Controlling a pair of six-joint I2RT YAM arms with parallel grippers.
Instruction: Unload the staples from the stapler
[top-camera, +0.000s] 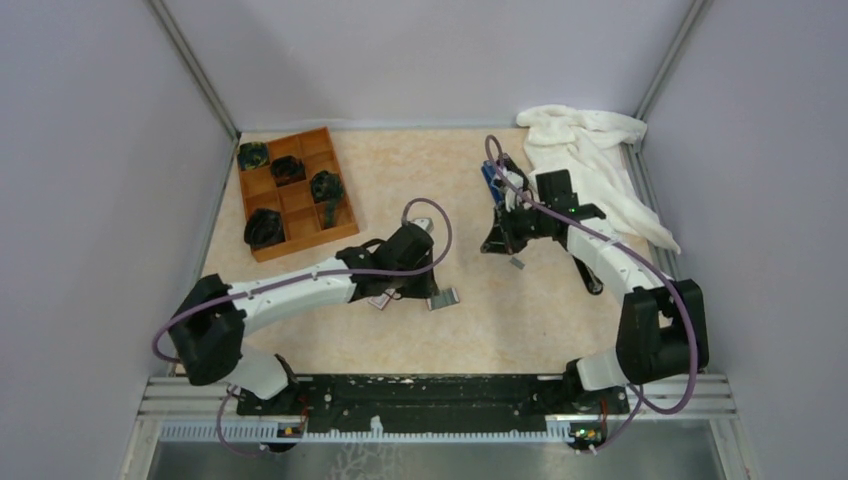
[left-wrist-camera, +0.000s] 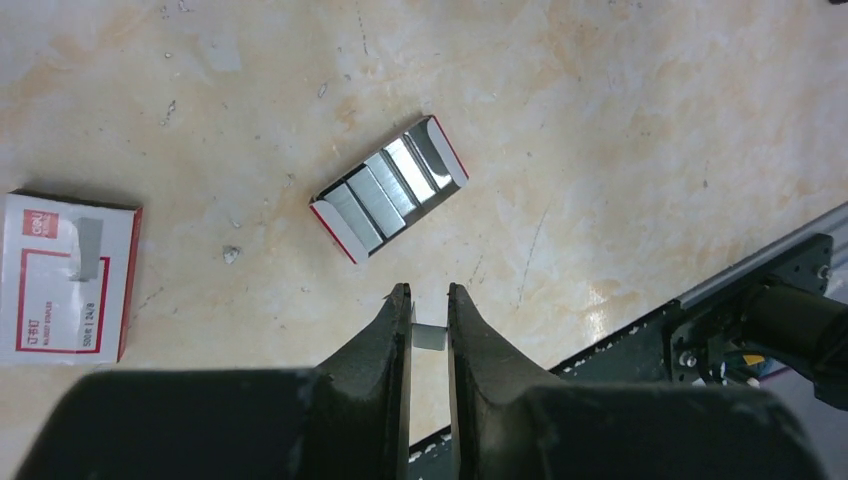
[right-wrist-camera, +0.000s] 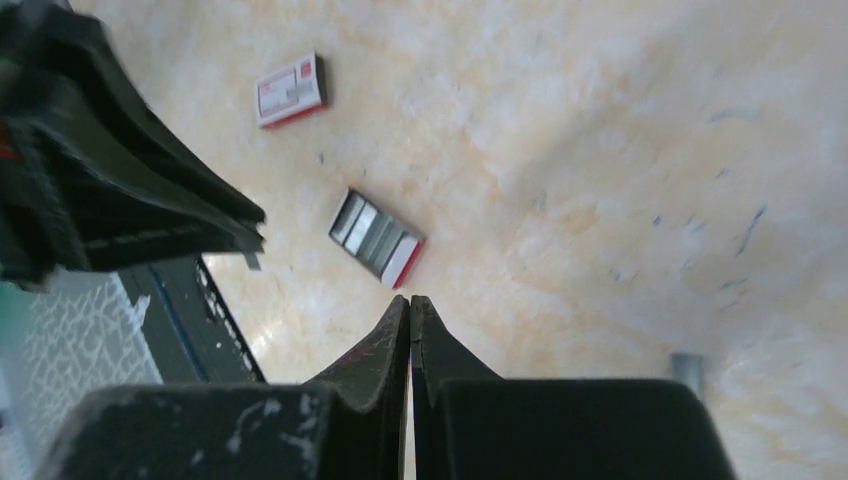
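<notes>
With our left gripper (left-wrist-camera: 428, 300) pinching the staples (left-wrist-camera: 430, 338) and our right gripper (right-wrist-camera: 410, 305) pressed together empty, we judge release comes next, near the open tray (left-wrist-camera: 388, 188) at twelve o'clock.

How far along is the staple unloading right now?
Done, probably: a grey strip, likely staples, lies loose on the table. In hand: the left jaws pinch a small pale piece; the right jaws are shut, empty. Left: setting that piece down. I can't make out the stapler to confirm it's empty.
</notes>
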